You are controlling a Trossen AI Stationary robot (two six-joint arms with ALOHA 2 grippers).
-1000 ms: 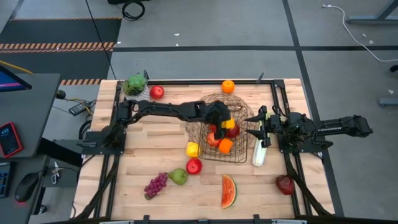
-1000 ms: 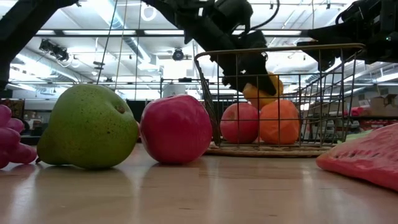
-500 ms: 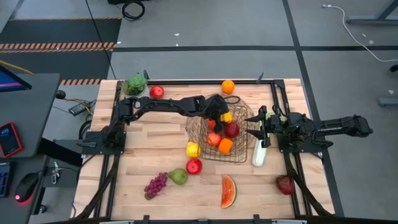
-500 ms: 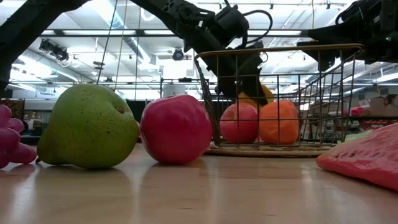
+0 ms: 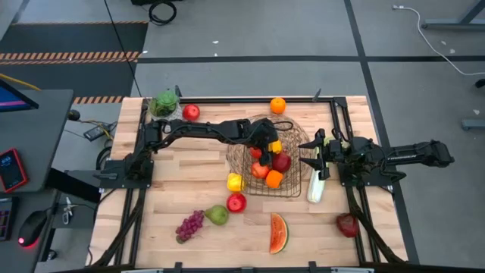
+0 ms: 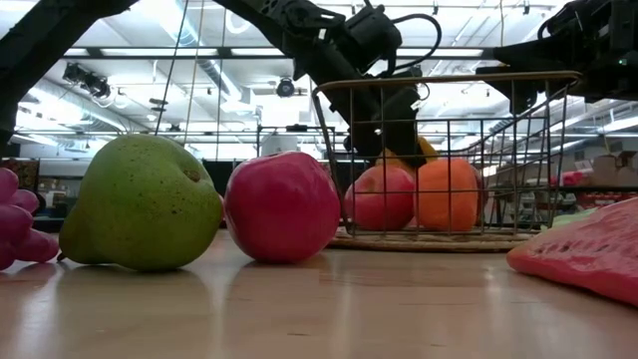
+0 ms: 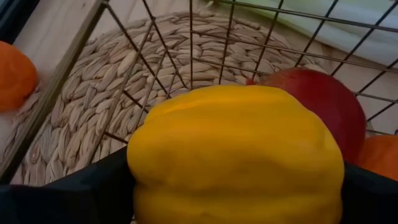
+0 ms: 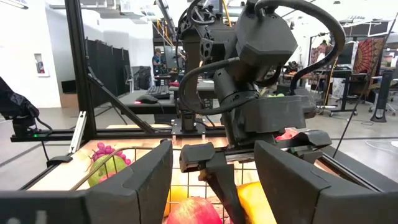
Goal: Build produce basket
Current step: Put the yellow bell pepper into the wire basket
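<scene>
The wire basket stands mid-table with a red apple, an orange and another apple in it. My left gripper reaches into the basket from the left and is shut on a yellow pepper, which also shows in the high view. My right gripper is open and empty just right of the basket, above the pale-green celery stalk, which lies on the table. My left gripper pinches the yellow pepper between its two fingers, one on each side. The fingers slant down into the basket from above. The pepper sits inside the basket over the woven bottom, beside the red apple; whether it rests on anything I cannot tell.
Outside the basket lie a yellow piece, a red apple, a green pear, grapes, a watermelon slice and a dark red apple. At the far edge are an orange, an apple and a potted plant.
My left gripper has carried the yellow pepper toward the table's far edge and lower inside the basket, then nearly stopped. It has stayed shut on the pepper.
</scene>
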